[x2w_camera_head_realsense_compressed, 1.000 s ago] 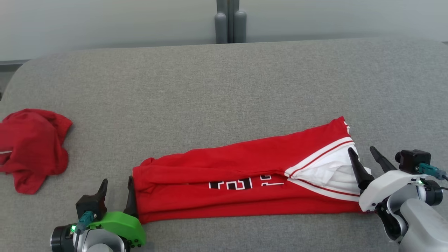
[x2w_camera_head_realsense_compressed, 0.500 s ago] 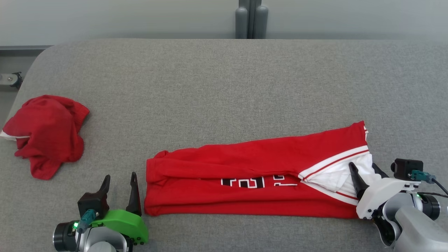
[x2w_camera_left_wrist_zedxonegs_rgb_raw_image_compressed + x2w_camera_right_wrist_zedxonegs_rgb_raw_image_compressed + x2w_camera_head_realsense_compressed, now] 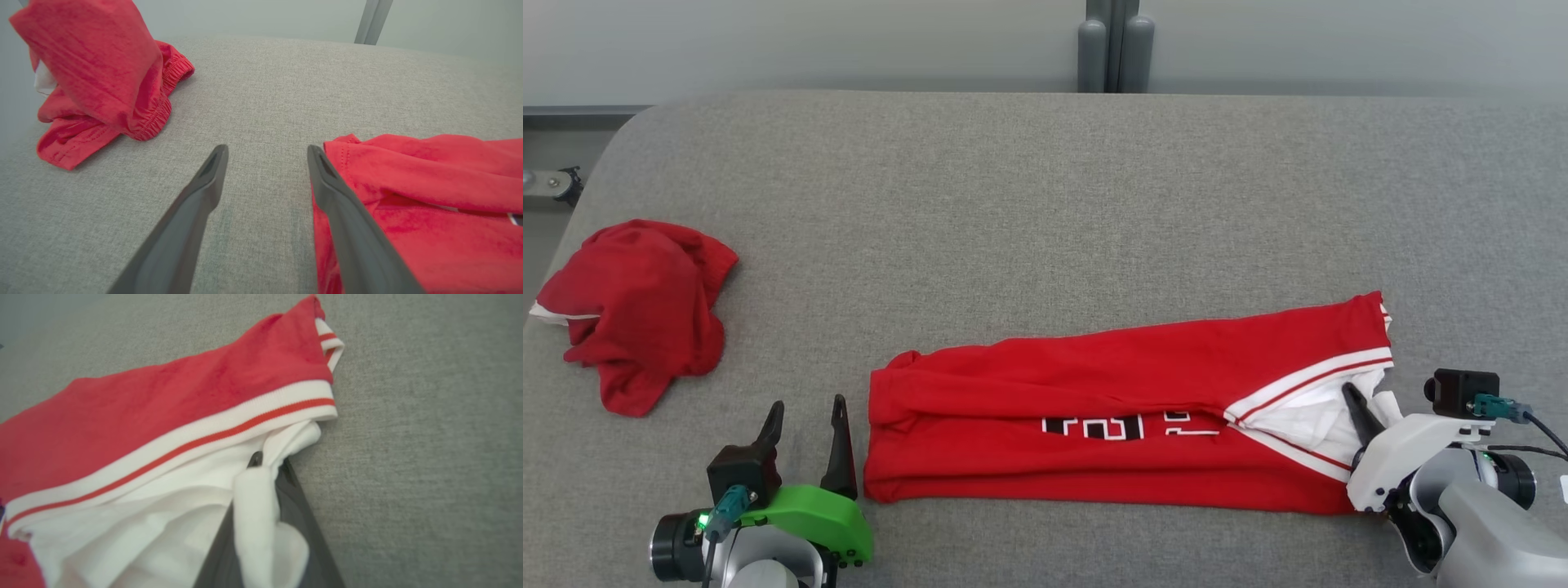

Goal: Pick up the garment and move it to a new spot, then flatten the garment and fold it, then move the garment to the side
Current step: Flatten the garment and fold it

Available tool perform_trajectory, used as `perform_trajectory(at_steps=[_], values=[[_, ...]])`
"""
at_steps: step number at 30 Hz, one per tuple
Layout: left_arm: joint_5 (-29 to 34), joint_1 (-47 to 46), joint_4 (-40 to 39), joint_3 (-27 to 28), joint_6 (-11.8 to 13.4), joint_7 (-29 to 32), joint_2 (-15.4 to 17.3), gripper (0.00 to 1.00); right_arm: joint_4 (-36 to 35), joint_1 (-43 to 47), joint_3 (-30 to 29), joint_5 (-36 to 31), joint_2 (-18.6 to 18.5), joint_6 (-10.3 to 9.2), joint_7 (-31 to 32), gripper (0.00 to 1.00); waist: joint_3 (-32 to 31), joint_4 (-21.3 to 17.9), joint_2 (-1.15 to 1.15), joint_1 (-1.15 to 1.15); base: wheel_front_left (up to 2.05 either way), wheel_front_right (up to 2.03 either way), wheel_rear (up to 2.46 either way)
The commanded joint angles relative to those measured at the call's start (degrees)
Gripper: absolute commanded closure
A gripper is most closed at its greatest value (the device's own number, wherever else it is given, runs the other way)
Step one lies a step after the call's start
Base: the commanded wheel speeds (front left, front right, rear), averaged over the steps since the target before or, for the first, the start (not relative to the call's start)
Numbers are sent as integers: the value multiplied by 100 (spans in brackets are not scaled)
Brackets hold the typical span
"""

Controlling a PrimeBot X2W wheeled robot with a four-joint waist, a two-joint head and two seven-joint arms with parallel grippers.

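The garment [image 3: 1111, 384] is a red jersey with white-and-red trim and black lettering, folded into a long band across the near part of the grey table [image 3: 1045, 180]. My right gripper [image 3: 1368, 402] is at its right end, shut on a fold of the white inner fabric [image 3: 253, 506], which wraps over the fingers. My left gripper [image 3: 807, 404] stands open at the garment's left end [image 3: 429, 196]. Its right finger [image 3: 347, 216] lies along the red edge, and only bare table lies between the fingers.
A second crumpled red cloth [image 3: 637, 310] lies near the table's left edge, and is also seen at the upper left as a red heap [image 3: 94, 73]. Two grey posts [image 3: 1115, 41] stand behind the far edge. Bare table stretches beyond the garment.
My right gripper has closed on the white fabric at the garment's right end. The head camera shifted, so the whole picture moved. The left gripper stays open.
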Motion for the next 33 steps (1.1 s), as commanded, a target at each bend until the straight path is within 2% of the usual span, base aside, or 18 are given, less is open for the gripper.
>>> perform_trajectory(at_steps=[1, 8, 12, 15, 18, 26, 30, 33], values=[[-3, 121, -9, 12, 20, 2, 7, 0, 202, 73, -6, 29, -119, -29, 8, 100, -18, -16, 0, 0, 0, 0, 0], [-61, 181, 24, -10, 0, 1, 7, 0, 365, -211, -461, -98, -480, -23, -132, 100, -92, -137, 0, 0, 0, 0, 0], [-98, 218, 44, -27, -10, 1, 8, 0, 52, -234, -694, -317, -542, -20, -138, 100, -140, -209, 0, 0, 0, 0, 0], [-101, 245, 59, -54, -10, 1, 8, 0, -518, -99, -709, -612, -481, -18, -140, 100, -214, -277, 0, 0, 0, 0, 0], [-106, 282, 87, -76, -17, 1, 9, 0, -1118, 51, -308, -842, -366, -18, -135, 100, -297, -343, 0, 0, 0, 0, 0], [-239, 304, 104, -204, 12, 2, 9, 0, -2647, -47, 1039, -742, -181, -18, 211, 100, -387, -356, 0, 0, 0, 0, 0], [-342, 247, 85, -357, 24, 1, 10, 0, -3001, -226, 1625, -681, 51, -16, 484, 100, -374, -163, 0, 0, 0, 0, 0], [-404, 180, 69, -472, 39, 1, 10, 0, -2947, -442, 2017, -748, 219, -16, 578, 100, -340, 69, 0, 0, 0, 0, 0]])
